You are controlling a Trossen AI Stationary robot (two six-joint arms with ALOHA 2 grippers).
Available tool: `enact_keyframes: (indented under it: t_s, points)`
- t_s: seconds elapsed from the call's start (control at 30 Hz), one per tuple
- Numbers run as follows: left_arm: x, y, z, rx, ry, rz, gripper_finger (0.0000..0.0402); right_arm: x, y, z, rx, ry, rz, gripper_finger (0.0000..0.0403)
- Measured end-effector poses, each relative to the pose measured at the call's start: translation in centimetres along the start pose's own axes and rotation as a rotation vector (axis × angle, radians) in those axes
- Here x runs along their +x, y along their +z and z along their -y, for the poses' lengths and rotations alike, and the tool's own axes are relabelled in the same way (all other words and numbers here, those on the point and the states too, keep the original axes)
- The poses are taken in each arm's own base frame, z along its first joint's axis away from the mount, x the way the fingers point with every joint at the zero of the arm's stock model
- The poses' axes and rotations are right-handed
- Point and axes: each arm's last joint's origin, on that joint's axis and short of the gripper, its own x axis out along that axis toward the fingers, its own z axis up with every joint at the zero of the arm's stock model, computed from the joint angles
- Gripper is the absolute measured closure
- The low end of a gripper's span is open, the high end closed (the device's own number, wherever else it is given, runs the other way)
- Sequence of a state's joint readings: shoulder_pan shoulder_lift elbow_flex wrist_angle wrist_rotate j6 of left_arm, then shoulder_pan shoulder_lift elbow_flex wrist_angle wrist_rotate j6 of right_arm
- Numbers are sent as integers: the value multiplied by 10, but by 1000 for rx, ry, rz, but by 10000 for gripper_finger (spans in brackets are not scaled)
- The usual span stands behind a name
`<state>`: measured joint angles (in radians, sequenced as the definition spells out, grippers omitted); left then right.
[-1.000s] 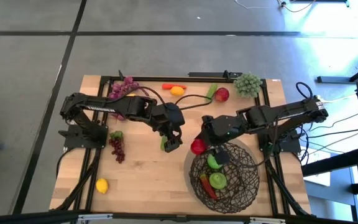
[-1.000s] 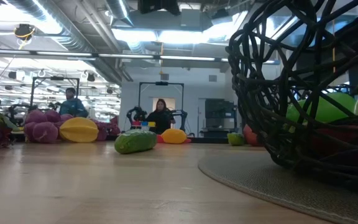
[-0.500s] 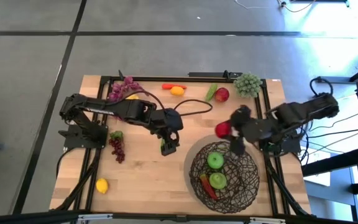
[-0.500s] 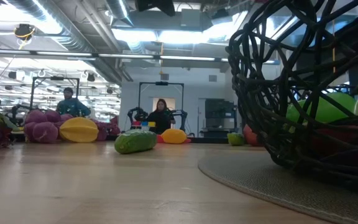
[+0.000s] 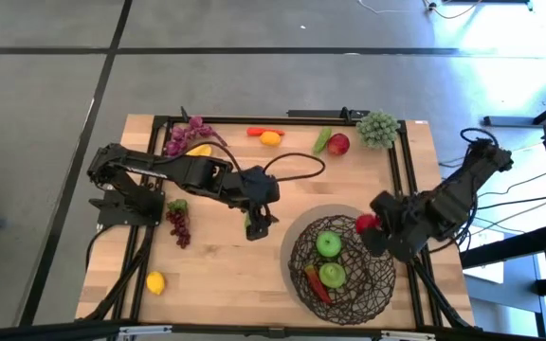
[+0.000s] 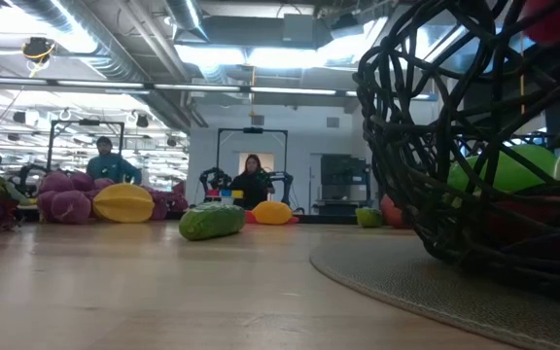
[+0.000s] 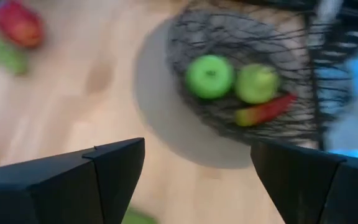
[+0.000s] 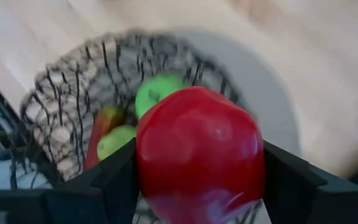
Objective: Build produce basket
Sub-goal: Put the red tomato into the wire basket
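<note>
My right gripper [image 8: 197,186] clamps a red apple [image 8: 199,152] over the wire basket's [image 5: 379,282] right rim near the table's right edge; released here, it may bounce off the rim outside.

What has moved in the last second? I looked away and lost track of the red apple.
The right gripper, shut on the red apple, swung from the basket's left edge around to its far right rim. The left gripper stayed open over the cucumber. Basket contents unchanged.
</note>
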<state>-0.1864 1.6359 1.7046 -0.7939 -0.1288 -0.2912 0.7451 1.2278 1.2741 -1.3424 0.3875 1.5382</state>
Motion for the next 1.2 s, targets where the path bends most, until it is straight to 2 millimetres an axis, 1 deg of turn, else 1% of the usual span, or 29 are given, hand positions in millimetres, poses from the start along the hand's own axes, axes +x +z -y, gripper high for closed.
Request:
enact_keyframes:
  t_s: [0.1,0.23,0.33,0.47,0.6,0.67,0.83,0.97,1.07,1.2]
  points:
    - [0,1,2,12,-65,-2,118,18,-14,-3,30,37,-61,148]
    - [0,2,2,12,-74,6,118,44,-32,-4,37,96,-93,148]
    - [0,2,2,12,-75,6,118,64,-42,-2,47,128,-119,148]
    - [0,2,2,12,-76,5,118,87,-51,5,47,135,-118,148]
    - [0,2,2,11,-75,5,118,104,-57,17,35,98,-92,148]
    - [0,2,2,11,-76,5,118,110,-60,22,24,88,-92,148]
    - [0,2,2,6,-76,5,118,118,-63,26,11,97,-97,147]
    - [0,2,3,5,-76,6,118,124,-66,30,13,85,-99,134]
    - [0,2,3,3,-77,9,118,125,-66,31,26,79,-106,121]
    - [0,2,3,3,-78,12,118,125,-65,30,39,96,-100,115]
